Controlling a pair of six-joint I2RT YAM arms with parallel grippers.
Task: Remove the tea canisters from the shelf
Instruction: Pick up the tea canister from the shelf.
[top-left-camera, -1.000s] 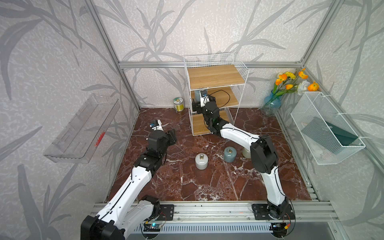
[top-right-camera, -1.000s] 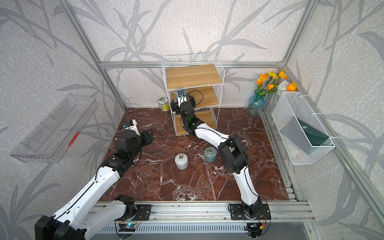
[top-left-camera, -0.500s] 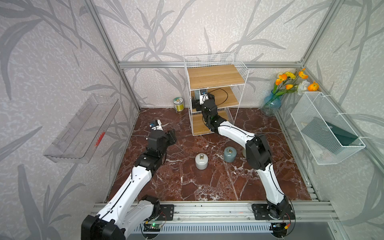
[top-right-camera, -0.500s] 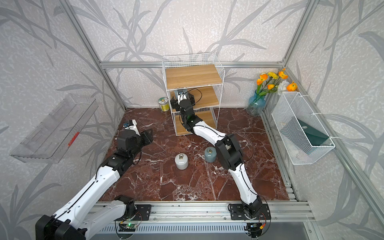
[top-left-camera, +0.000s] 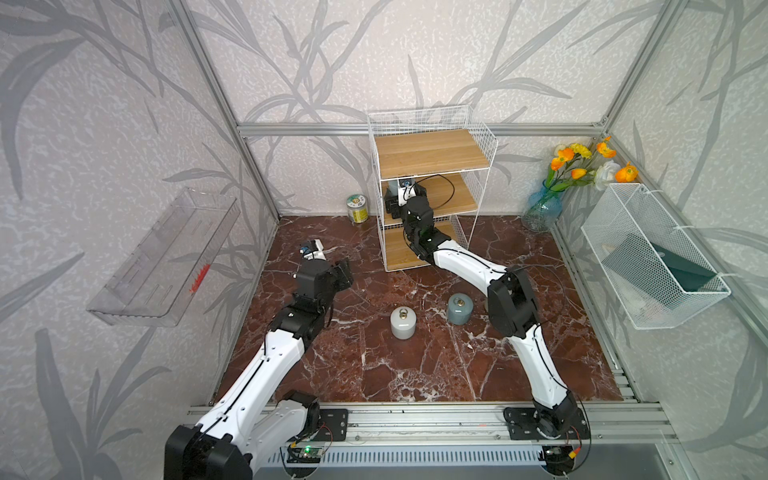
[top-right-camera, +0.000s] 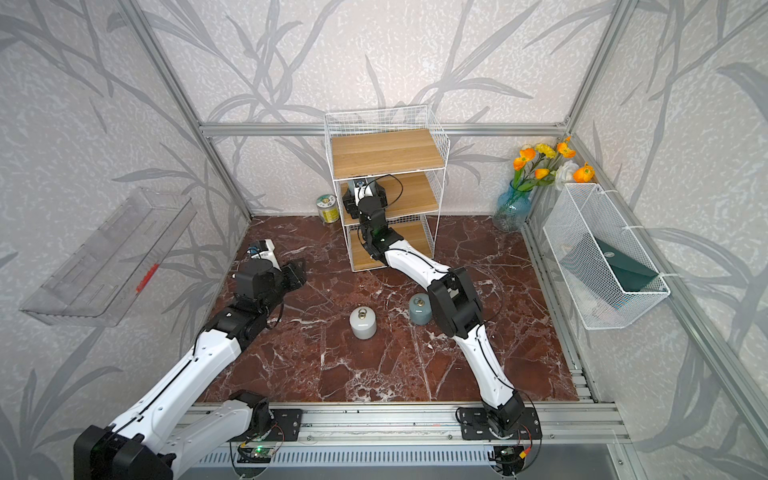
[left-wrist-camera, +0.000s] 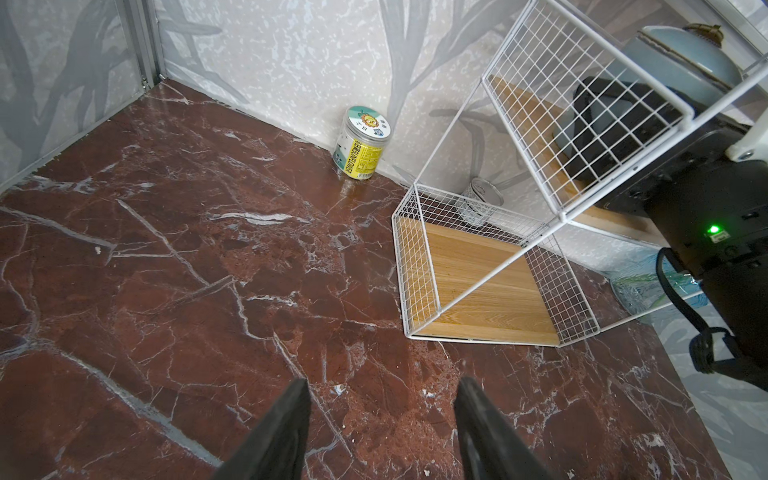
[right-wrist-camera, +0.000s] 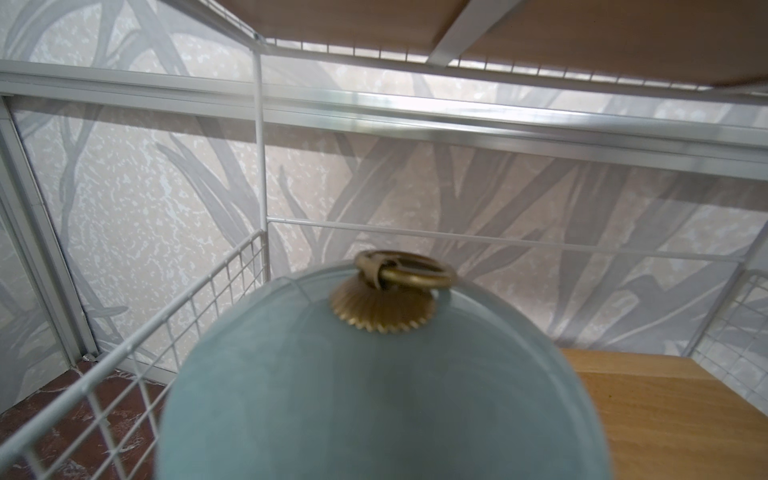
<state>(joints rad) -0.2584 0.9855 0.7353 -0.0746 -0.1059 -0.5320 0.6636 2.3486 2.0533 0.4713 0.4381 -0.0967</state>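
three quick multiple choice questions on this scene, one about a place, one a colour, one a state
1. Which part of the shelf is the right gripper in?
A. top board
B. middle tier
C. bottom tier

2. What colour is the tea canister in front of the right wrist camera?
A. beige
B. white
C. blue-grey

3. The left gripper is:
A. open, holding nothing
B. shut on a white jar
C. shut on a printed tin

Answers:
1 B, both top views show it there.
2 C, its blue-grey lid fills the right wrist view.
3 A, the left wrist view shows its fingers apart over bare floor.
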